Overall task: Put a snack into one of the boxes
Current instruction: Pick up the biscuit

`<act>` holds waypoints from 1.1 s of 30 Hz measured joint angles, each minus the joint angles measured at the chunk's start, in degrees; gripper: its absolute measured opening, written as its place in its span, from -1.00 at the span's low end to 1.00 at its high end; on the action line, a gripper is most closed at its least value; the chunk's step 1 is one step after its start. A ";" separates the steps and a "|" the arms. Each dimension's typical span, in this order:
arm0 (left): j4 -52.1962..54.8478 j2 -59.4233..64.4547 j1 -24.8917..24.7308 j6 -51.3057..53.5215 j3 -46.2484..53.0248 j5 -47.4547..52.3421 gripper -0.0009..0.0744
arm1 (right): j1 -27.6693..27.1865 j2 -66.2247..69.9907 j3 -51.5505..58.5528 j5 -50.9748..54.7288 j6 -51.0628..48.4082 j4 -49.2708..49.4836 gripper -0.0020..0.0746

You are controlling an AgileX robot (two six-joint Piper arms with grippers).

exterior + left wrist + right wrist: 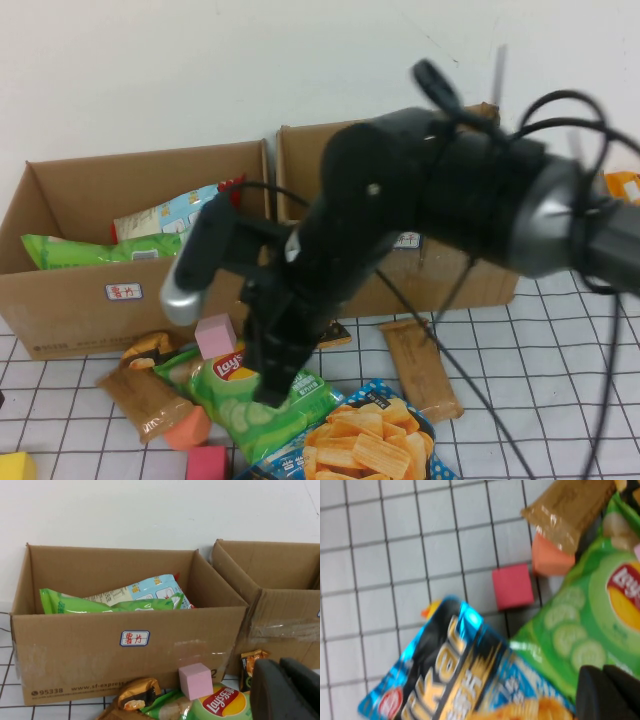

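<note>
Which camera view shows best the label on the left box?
The left wrist view: the label on the left box faces the camera and its red characters show clearly. The high view shows it small. The right wrist view shows snacks and blocks on the table.

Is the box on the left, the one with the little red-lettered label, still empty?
No, the left box already holds a green snack bag and a light blue packet lying inside it.
</note>
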 joint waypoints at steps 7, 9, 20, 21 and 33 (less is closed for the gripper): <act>-0.13 0.00 0.00 0.00 0.00 0.00 -0.98 | 2.70 6.93 -6.56 -1.65 1.38 0.00 -0.95; -0.13 0.00 0.00 0.00 0.00 0.00 -0.98 | 3.44 8.92 -8.27 -2.05 2.23 0.10 -0.95; -0.23 0.00 0.00 0.00 0.00 0.00 -0.98 | 3.69 13.46 -12.53 -0.10 21.68 -11.33 -0.95; -0.23 0.00 0.00 0.00 0.00 0.00 -0.98 | 3.18 13.25 -12.53 1.28 24.29 -13.44 -0.95; -0.23 0.00 0.00 0.00 0.30 0.00 -0.98 | -6.95 8.28 -1.01 5.90 31.95 -17.28 -0.95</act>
